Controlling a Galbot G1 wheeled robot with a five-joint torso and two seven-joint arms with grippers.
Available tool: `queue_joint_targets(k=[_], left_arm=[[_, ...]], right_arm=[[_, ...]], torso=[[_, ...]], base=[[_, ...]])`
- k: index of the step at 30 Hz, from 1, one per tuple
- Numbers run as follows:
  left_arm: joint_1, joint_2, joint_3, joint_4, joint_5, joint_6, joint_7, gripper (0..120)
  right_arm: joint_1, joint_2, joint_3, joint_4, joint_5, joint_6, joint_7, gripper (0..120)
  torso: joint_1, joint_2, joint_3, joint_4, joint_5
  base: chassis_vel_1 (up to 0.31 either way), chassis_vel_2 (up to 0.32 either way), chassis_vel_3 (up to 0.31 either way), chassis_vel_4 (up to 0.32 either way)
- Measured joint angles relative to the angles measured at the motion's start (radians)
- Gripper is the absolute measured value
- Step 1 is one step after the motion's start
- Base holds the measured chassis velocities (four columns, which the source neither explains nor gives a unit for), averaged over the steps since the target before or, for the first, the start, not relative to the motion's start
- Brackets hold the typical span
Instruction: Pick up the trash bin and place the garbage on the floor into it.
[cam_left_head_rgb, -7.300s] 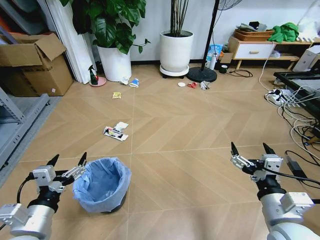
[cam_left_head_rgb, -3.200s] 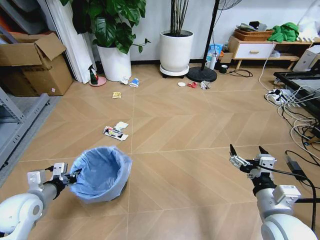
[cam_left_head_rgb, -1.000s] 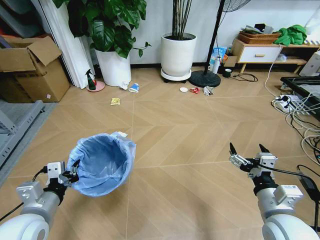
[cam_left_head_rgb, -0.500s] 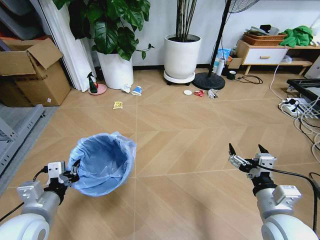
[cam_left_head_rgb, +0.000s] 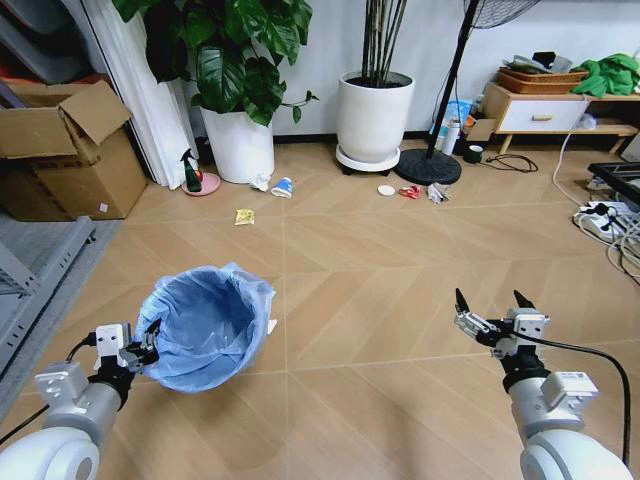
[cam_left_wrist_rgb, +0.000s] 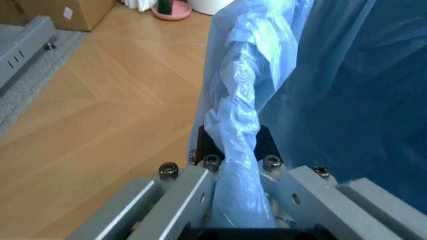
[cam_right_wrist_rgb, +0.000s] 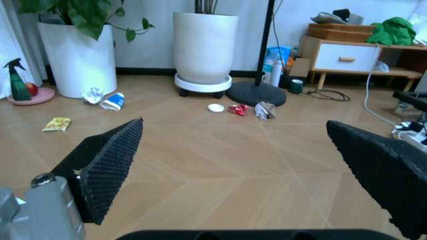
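A wooden floor (cam_left_head_rgb: 400, 250) laid in a chevron pattern fills the middle of the head view, bare across its centre and right. In the lower left, the trash bin (cam_left_head_rgb: 205, 325) with its light-blue liner hangs tilted, its mouth facing the room. The left gripper (cam_left_head_rgb: 140, 352) pinches the bin's near rim; in the left wrist view its fingers (cam_left_wrist_rgb: 180, 197) press on a bunched fold of the liner. The right gripper (cam_left_head_rgb: 495, 318) hovers in the lower right above bare floor, its fingers (cam_right_wrist_rgb: 107, 162) spread wide with nothing between them.

A white piece of garbage peeks out right beside the bin; the rest in view lies along the far edge of the floor: a yellow packet (cam_left_head_rgb: 243, 216), crumpled white paper (cam_left_head_rgb: 261, 182) and a crushed blue-white cup (cam_left_head_rgb: 283, 187) near the left plant pot (cam_left_head_rgb: 238, 145), and a white round lid (cam_left_head_rgb: 386, 190), a red wrapper (cam_left_head_rgb: 410, 192) and a crumpled wrapper (cam_left_head_rgb: 436, 193) near the fan base (cam_left_head_rgb: 428, 167). A second white pot (cam_left_head_rgb: 375, 115) stands upper centre. A cardboard box (cam_left_head_rgb: 70, 150) sits at upper left, a low cabinet (cam_left_head_rgb: 540, 112) at upper right, and cables (cam_left_head_rgb: 612, 225) crowd the right edge.
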Motion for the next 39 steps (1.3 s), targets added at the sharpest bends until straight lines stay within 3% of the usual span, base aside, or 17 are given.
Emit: queue_joint_targets(k=[39], left_arm=[[-0.003, -0.004, 0.003, 0.016, 0.010, -0.019, 0.016, 0]], right_arm=[[0.002, 0.002, -0.006, -0.011, -0.008, 0.002, 0.001, 100]], torso=[[0.000, 0.000, 0.000, -0.0001, -0.0005]], base=[[0.039, 0.191, -0.042, -0.190]])
